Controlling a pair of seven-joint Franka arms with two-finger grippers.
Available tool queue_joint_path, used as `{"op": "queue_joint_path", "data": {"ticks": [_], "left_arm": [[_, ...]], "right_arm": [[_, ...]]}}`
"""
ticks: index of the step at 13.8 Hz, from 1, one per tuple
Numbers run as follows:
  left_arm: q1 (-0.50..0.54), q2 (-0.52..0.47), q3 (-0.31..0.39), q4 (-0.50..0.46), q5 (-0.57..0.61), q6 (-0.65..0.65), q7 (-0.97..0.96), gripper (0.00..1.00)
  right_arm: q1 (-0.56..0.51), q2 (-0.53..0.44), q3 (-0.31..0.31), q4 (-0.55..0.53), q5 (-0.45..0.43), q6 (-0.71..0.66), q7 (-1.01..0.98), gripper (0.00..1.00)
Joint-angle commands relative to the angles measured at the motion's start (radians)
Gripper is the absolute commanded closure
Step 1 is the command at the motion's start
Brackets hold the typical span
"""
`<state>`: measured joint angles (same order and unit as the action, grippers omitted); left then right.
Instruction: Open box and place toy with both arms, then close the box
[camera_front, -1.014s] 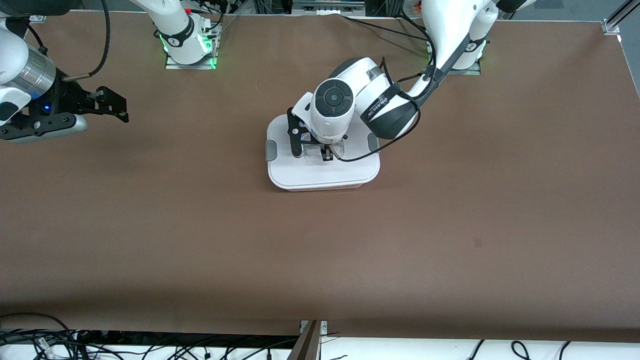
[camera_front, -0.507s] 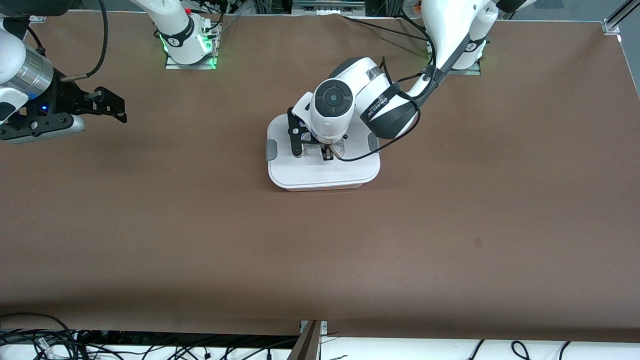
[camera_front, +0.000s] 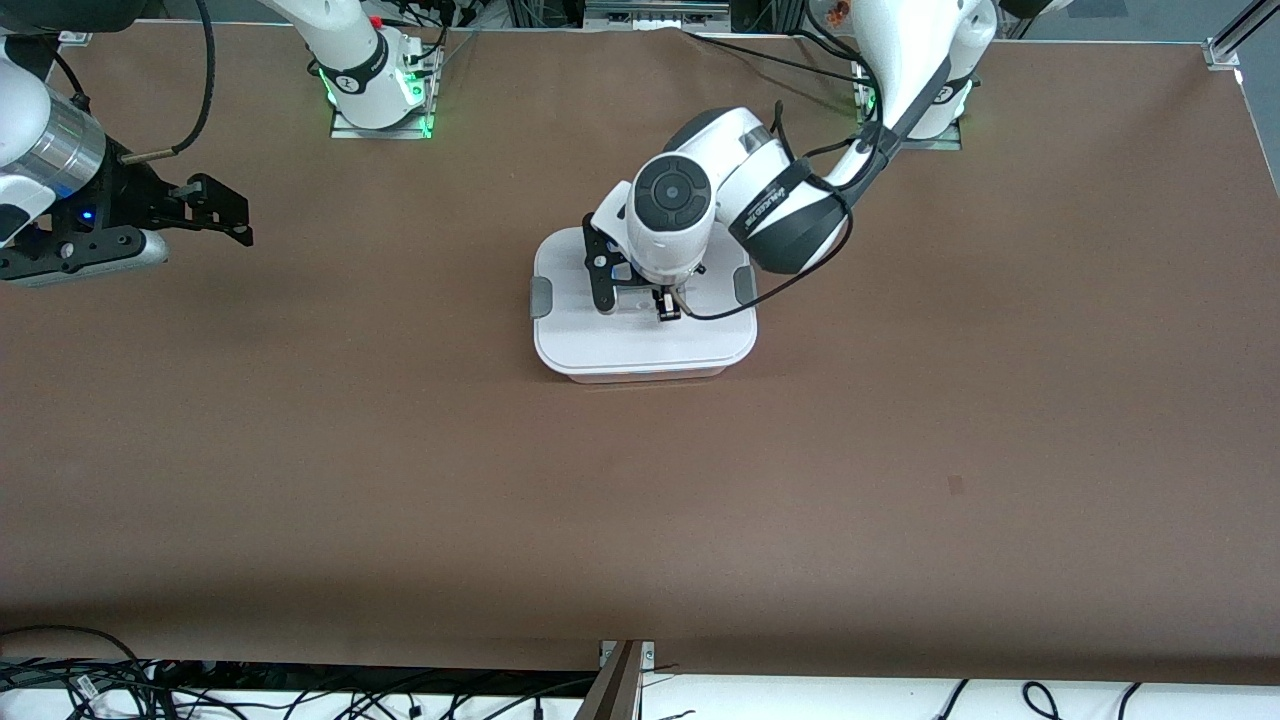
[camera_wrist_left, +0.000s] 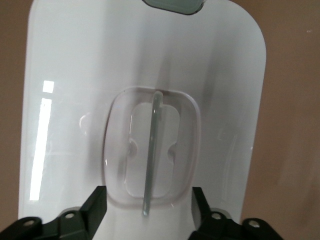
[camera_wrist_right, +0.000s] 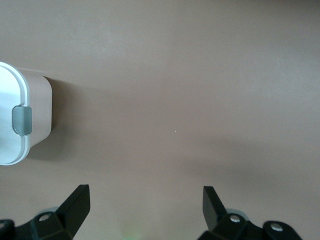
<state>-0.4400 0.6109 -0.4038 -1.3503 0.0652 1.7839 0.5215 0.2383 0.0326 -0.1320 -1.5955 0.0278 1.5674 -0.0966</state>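
The pale pink box (camera_front: 640, 345) stands closed in the middle of the table, its white lid on and a grey clip (camera_front: 541, 298) at each end. My left gripper (camera_front: 635, 300) hovers over the lid, open, its fingers on either side of the clear recessed handle (camera_wrist_left: 155, 150) without touching it. In the left wrist view the lid (camera_wrist_left: 75, 100) fills the picture under my left gripper (camera_wrist_left: 147, 200). My right gripper (camera_front: 225, 210) is open and empty over bare table at the right arm's end; the right wrist view shows my right gripper (camera_wrist_right: 145, 197) and one end of the box (camera_wrist_right: 37, 107). The toy is out of view.
The brown table (camera_front: 640, 500) is bare around the box. The arm bases (camera_front: 375, 95) stand along its edge farthest from the front camera. Cables (camera_front: 150, 690) hang below the edge nearest to it.
My left wrist has shifted slightly toward the left arm's base, its gripper now open over the handle. My right gripper has barely moved. The box stays closed.
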Motion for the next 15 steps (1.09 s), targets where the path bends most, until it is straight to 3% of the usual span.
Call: {"op": "queue_joint_path", "data": {"ticks": [1, 3, 6, 8, 12, 14, 15], "left_arm": [[0.007, -0.117, 0.005, -0.010, 0.005, -0.122, -0.176, 0.00], [0.061, -0.186, 0.008, -0.010, 0.022, -0.176, -0.326, 0.00], [0.159, -0.291, 0.008, 0.006, 0.188, -0.285, -0.353, 0.00], [0.284, -0.338, 0.007, 0.066, 0.186, -0.334, -0.353, 0.00], [0.470, -0.338, 0.008, 0.118, 0.186, -0.371, -0.373, 0.00], [0.521, -0.368, 0.032, 0.079, 0.167, -0.336, -0.385, 0.00], [0.511, -0.403, 0.089, 0.033, 0.156, -0.298, -0.406, 0.00]], "right_arm": [[-0.008, -0.022, 0.008, -0.009, -0.012, 0.000, 0.009, 0.00], [-0.008, -0.022, 0.008, -0.009, -0.012, 0.000, 0.009, 0.00], [-0.008, -0.022, 0.006, -0.009, -0.012, 0.000, 0.011, 0.00], [-0.010, -0.022, 0.006, -0.009, -0.012, 0.000, 0.011, 0.00], [-0.010, -0.022, 0.005, -0.009, -0.012, 0.006, 0.009, 0.00], [-0.011, -0.020, -0.001, -0.009, -0.012, 0.007, 0.008, 0.00], [-0.010, -0.020, -0.001, -0.009, -0.012, 0.005, 0.008, 0.00]]}}
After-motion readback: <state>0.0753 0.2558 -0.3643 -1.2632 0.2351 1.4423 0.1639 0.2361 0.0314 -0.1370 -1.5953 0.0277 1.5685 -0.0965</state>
